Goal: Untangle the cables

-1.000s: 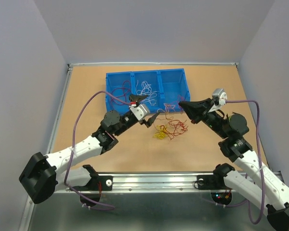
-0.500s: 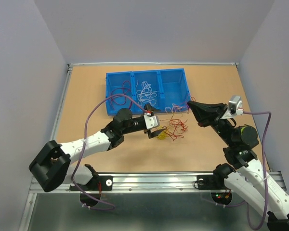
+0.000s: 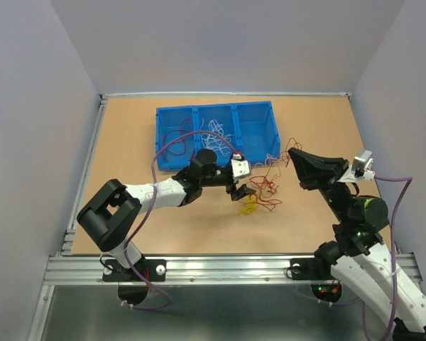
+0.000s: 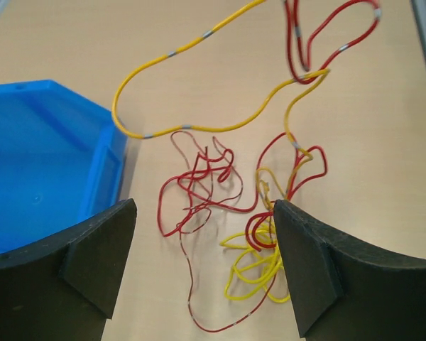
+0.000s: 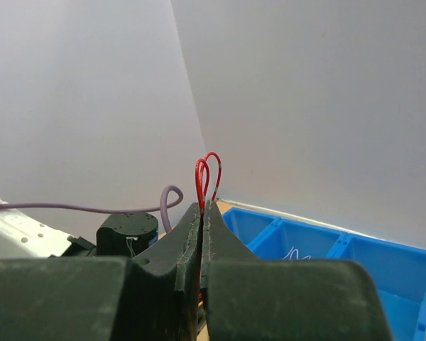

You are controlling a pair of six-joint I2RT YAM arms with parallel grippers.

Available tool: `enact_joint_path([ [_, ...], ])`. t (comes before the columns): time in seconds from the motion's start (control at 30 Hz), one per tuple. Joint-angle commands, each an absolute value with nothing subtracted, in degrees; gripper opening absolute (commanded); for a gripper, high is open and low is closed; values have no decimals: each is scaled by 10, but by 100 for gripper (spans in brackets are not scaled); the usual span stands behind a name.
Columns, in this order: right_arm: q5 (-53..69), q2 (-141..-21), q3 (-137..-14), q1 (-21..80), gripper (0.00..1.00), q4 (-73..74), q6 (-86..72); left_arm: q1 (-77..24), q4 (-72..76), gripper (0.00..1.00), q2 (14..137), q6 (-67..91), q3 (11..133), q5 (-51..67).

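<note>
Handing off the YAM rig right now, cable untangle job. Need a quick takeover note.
Left gripper: open, poised over the red and yellow tangle on the table beside the blue bin; nothing gripped.
Right gripper: shut on a red cable, held above the table; it appears to trail down to the tangle.
Done: white cables lie in the bin's middle compartment, dark red cables in its left one.
Left: red and yellow strands are not yet separated.
</note>
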State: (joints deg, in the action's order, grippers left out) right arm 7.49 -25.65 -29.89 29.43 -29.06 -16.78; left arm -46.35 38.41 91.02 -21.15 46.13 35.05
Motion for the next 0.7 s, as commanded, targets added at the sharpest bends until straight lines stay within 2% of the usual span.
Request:
enact_joint_path([
  [0.0,65,-265,-288,296,1,-332,-177,-462,410,89,889,-189,478,421],
  [0.37,65,-287,-277,296,1,-374,-192,-493,412,88,899,-179,483,454],
  [0.5,65,-284,-273,296,0,-380,-196,-504,414,74,916,-155,500,448],
  [0.57,63,-283,-270,296,1,-383,-197,-511,416,61,919,-142,511,433],
  [0.6,61,-281,-266,297,1,-387,-199,-513,419,47,923,-135,514,428],
  [0.67,54,-280,-262,296,0,-391,-200,-514,427,29,923,-127,514,427],
])
